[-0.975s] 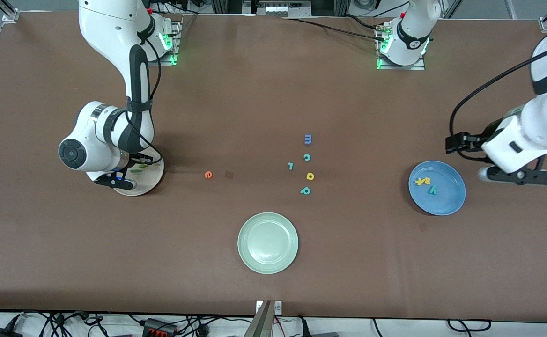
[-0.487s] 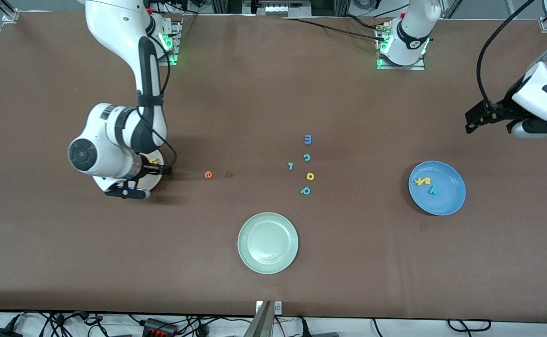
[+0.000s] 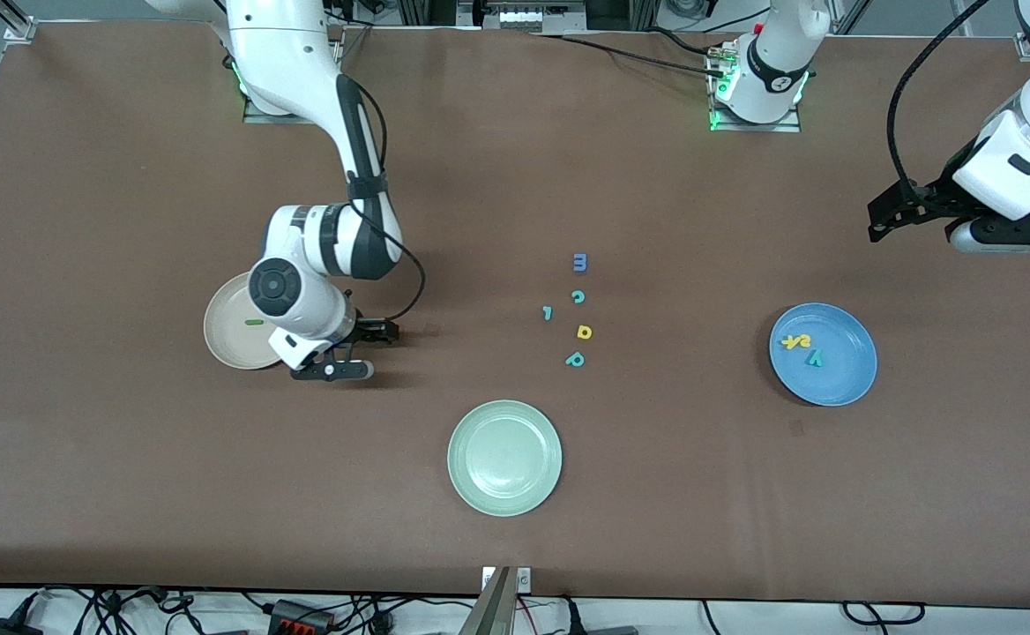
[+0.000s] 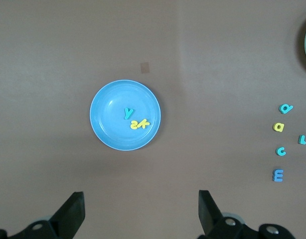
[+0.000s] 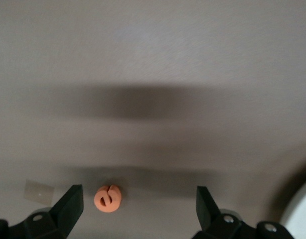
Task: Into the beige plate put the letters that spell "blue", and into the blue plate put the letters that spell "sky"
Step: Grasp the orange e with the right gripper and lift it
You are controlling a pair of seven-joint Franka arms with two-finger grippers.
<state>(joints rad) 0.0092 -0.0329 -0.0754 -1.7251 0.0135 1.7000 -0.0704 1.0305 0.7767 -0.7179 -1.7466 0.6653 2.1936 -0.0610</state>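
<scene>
Right hand [image 3: 383,333] spread over orange "e" [image 5: 108,198] beside beige plate [image 3: 224,339]; left hand [image 4: 140,211] spread, waiting above table [image 3: 515,494].

Only the toy letters read: blue "m" [image 3: 579,262], teal "c" [image 3: 578,297], yellow "s" [image 3: 803,341]

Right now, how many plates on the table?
3. Beige plate toward the right arm's end, partly covered by that arm. Green plate mid-table, nearest the front camera. Blue plate toward the left arm's end. None looks hidden.
</scene>
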